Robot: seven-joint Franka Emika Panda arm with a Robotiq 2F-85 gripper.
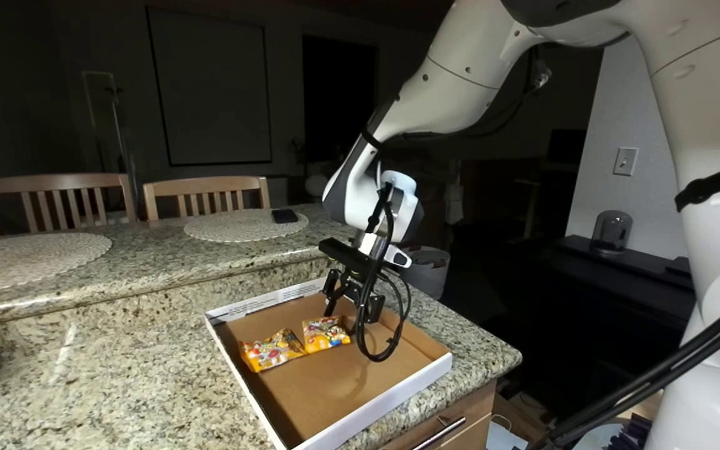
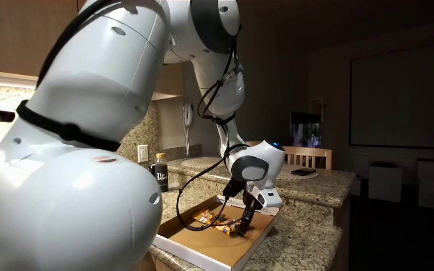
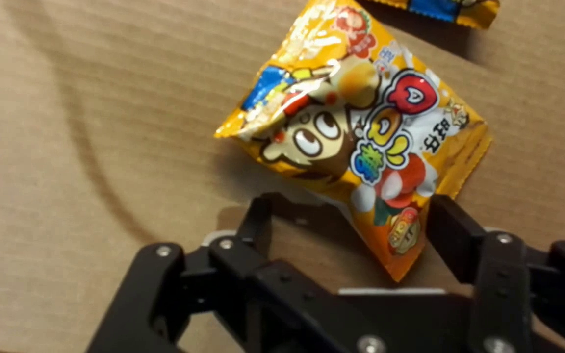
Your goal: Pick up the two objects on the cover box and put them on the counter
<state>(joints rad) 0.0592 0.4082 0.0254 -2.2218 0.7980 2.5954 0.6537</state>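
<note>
Two orange-and-yellow snack packets, the two objects, lie inside the cover box (image 1: 360, 381), a shallow brown tray with white sides resting on the granite counter (image 1: 116, 381). In the wrist view the nearer packet (image 3: 361, 132) points one corner between the jaws of my gripper (image 3: 351, 208). The jaws stand wide apart: the right finger is beside the packet's edge, contact unclear, and a gap separates the left one from it. Only a strip of the farther packet (image 3: 439, 9) shows at the top. In an exterior view the gripper (image 1: 349, 312) is low over the nearer packet (image 1: 327, 334), with the farther packet (image 1: 272, 351) alongside.
The box's white walls (image 1: 391, 394) surround the packets. Behind rises a higher granite ledge with round placemats (image 1: 241, 226) and a dark phone (image 1: 284, 216). A bottle (image 2: 161, 175) stands farther back on the counter. Loose cables (image 1: 375, 350) hang from the wrist into the box area.
</note>
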